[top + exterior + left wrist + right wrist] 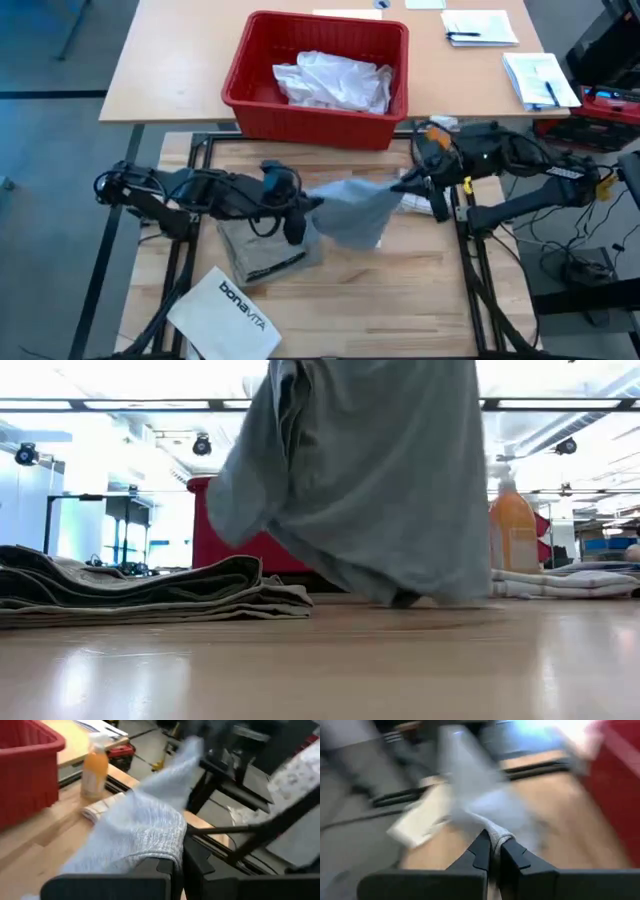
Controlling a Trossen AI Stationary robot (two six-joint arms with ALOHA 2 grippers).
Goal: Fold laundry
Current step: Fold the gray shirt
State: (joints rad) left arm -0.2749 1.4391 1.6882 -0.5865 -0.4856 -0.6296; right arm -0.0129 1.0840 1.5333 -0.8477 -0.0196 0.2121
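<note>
The grey T-shirt (352, 212) hung stretched between both arms above the wooden table (410, 290) — its long axis ran left to right. The left gripper (312, 204) pinched one edge, the right gripper (400, 185) the other. A folded khaki-tan piece (262, 252) lay below the left side; the red basket (318, 80) stood behind.

grey T-shirt (370, 480) top cut off in low view, right wrist view motion-blurred, bag (228, 318) edge cropped

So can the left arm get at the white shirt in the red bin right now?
Probably not: the left gripper is shut on the grey T-shirt, shared with the right gripper, and the white shirt lies in the red bin beyond.
</note>
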